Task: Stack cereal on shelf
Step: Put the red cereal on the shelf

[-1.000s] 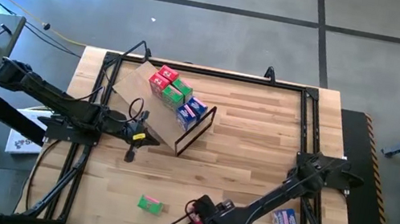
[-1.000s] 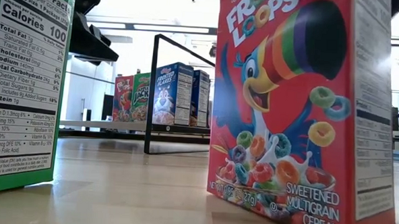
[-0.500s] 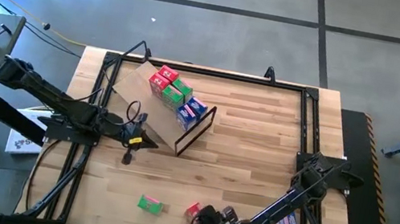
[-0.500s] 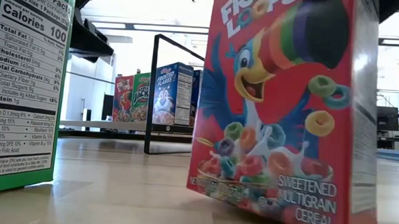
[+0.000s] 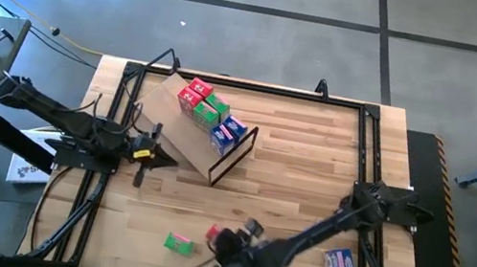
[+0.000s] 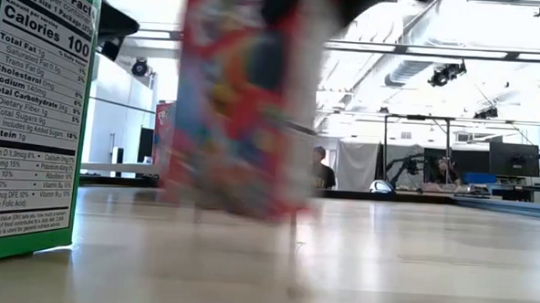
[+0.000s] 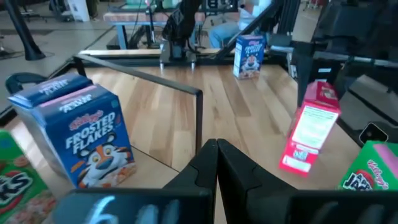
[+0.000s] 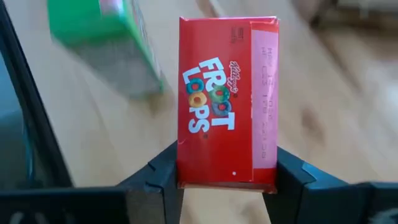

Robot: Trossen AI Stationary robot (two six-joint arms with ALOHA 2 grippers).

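In the high view my right gripper (image 5: 217,239) is near the table's front edge, shut on a red Froot Loops cereal box (image 5: 213,235) (image 8: 227,99). That box shows blurred in the low view (image 6: 235,104). The shelf, a tan panel (image 5: 174,113) with a dark frame (image 5: 237,151), lies at the far left. Several red, green and blue cereal boxes (image 5: 215,110) stand on it. My left gripper (image 5: 146,151) (image 7: 214,152) is shut on nothing, just left of the shelf. My right gripper pinches the red box between its two fingers, which sit on two opposite faces just below the narrow top panel (image 8: 186,171). The fingers come from above, pointing down, across the panel's short width. The box stays upright; in the low view its bottom looks raised off the table.
A green cereal box (image 5: 178,243) (image 6: 30,114) lies just left of the held one. A blue box (image 5: 340,262) rests near the front right. Dark rails (image 5: 368,145) border the tabletop. The middle and right of the table are bare wood. People sit in the room beyond.
My right gripper has taken hold of the red box and carried it toward the table's left edge and a little away from the near edge. The box is still upright. My left gripper has drawn back toward the left edge.
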